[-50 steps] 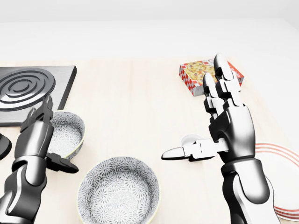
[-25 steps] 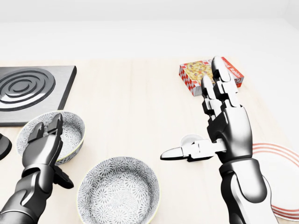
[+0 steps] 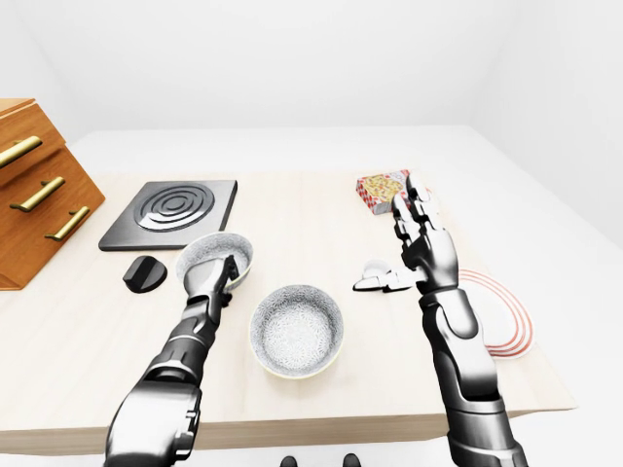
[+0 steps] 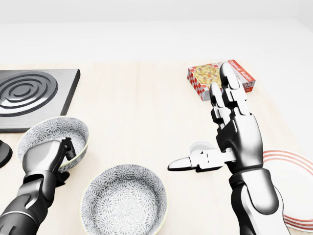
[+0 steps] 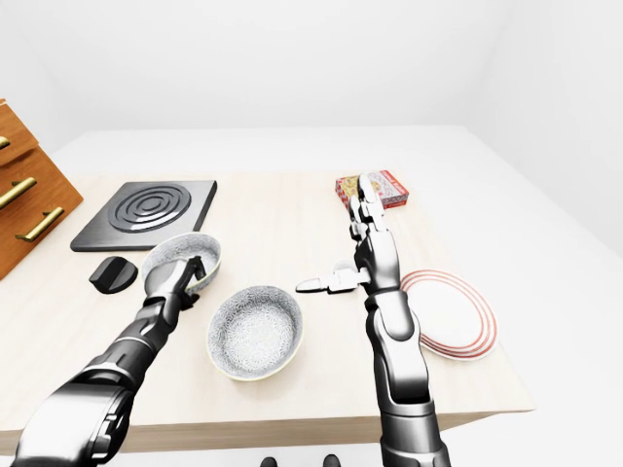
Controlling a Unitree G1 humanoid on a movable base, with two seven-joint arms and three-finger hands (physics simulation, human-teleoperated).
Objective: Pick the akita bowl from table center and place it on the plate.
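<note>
Two akita bowls [image 4: 54, 129], mouths upward

1. In the head view, your left hand [image 4: 46, 159] covers the left bowl's [image 4: 51, 128] lower rim. Whether its fingers grip that rim cannot be told.
2. Your right hand [image 4: 234, 132] hides part of the box [image 4: 205, 78], whose print is too small to read, and part of a small white thing [image 4: 198, 147] that cannot be identified.
3. The head view's right edge and your right arm cut off the plate [image 4: 298, 181]. Its left edge cuts the hob [image 4: 29, 93] and knob [image 4: 4, 152], and its bottom edge clips the centre bowl [image 4: 124, 200].
4. The left-eye view's left edge cuts the cabinet [image 3: 29, 185].
</note>
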